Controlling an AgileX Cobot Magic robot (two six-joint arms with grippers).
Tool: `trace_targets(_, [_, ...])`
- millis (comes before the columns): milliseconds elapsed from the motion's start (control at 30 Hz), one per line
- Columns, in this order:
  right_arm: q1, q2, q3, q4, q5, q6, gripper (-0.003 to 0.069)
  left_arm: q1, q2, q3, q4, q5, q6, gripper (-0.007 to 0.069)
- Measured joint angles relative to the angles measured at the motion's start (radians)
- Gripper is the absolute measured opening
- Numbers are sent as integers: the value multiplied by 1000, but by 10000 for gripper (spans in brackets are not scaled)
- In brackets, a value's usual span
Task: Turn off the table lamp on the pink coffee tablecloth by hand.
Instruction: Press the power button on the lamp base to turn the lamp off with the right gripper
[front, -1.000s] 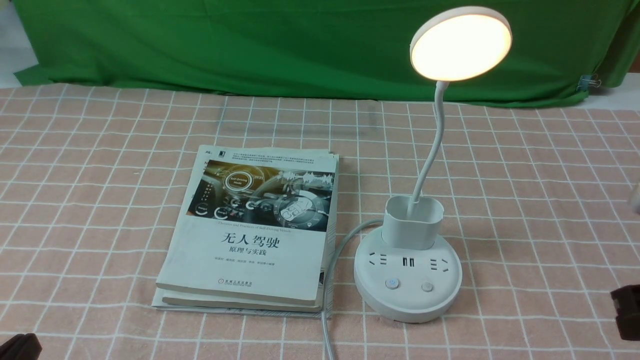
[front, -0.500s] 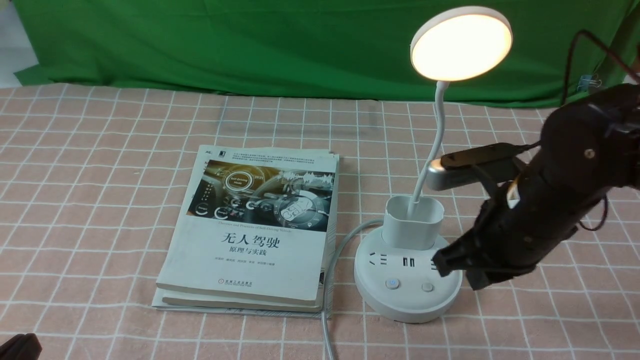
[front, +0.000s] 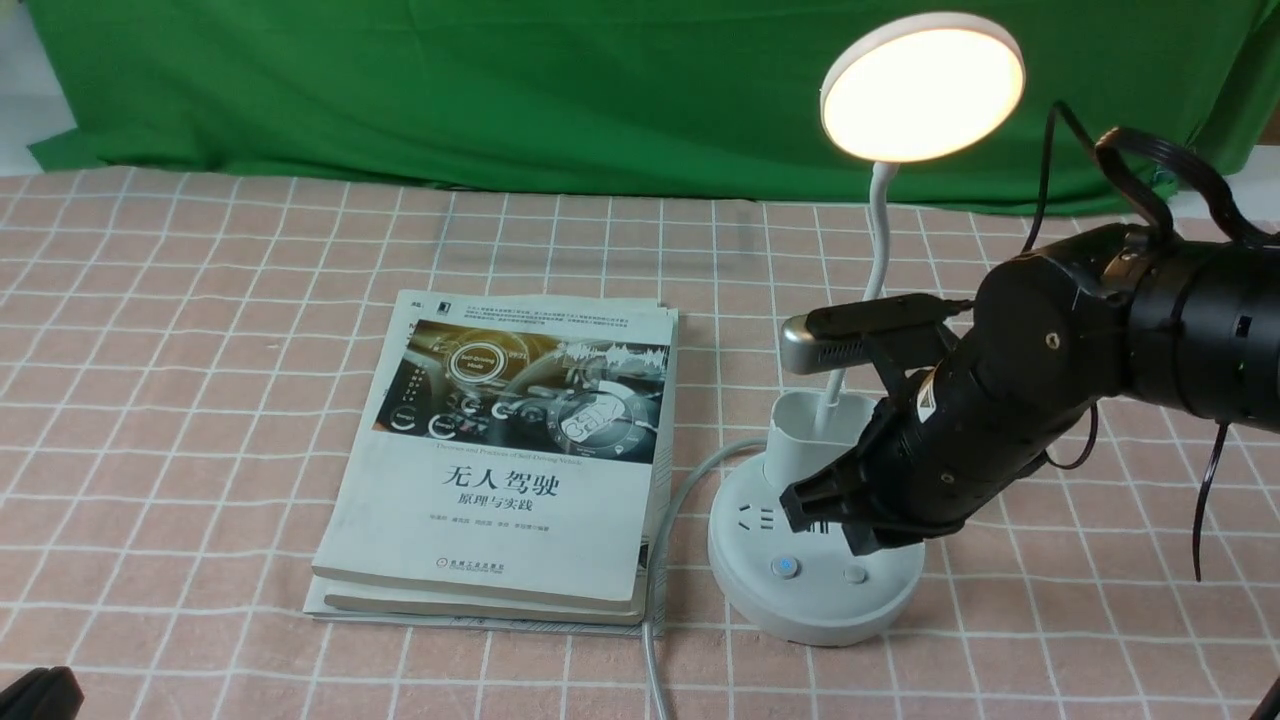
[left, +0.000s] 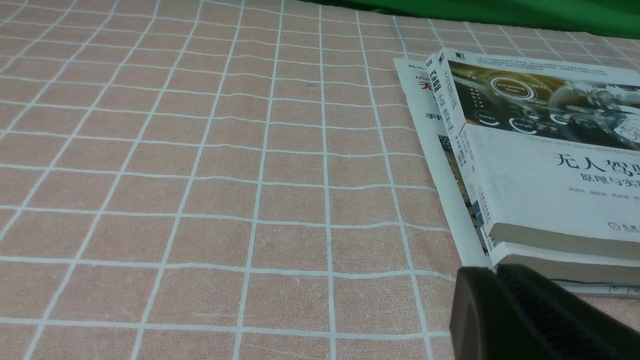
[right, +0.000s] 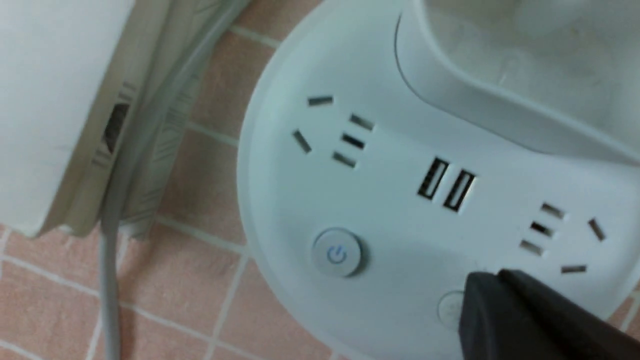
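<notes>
1. The table lamp (front: 800, 440) stands lit, right of centre in the front view, on the pink coffee tablecloth (front: 200, 400).
2. I hold the right gripper (front: 822, 515) pinched narrow and empty, just above the base near the power button (right: 336, 252), so it works as a blunt poking tip.

Even bright room light; table lamp (front: 921, 90) head glowing warm, mild glare; right wrist view soft, blurred.

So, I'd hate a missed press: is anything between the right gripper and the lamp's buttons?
Nothing visible. The right gripper hovers over the lamp base, tip close over the plain button; the power button sits bare beside it. The book lies off to the left.
</notes>
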Motion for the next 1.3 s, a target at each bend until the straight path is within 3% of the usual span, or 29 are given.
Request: trace_targets(1300, [20,54,-10,8,36,-45,57,0,0,0,0,0,0,6])
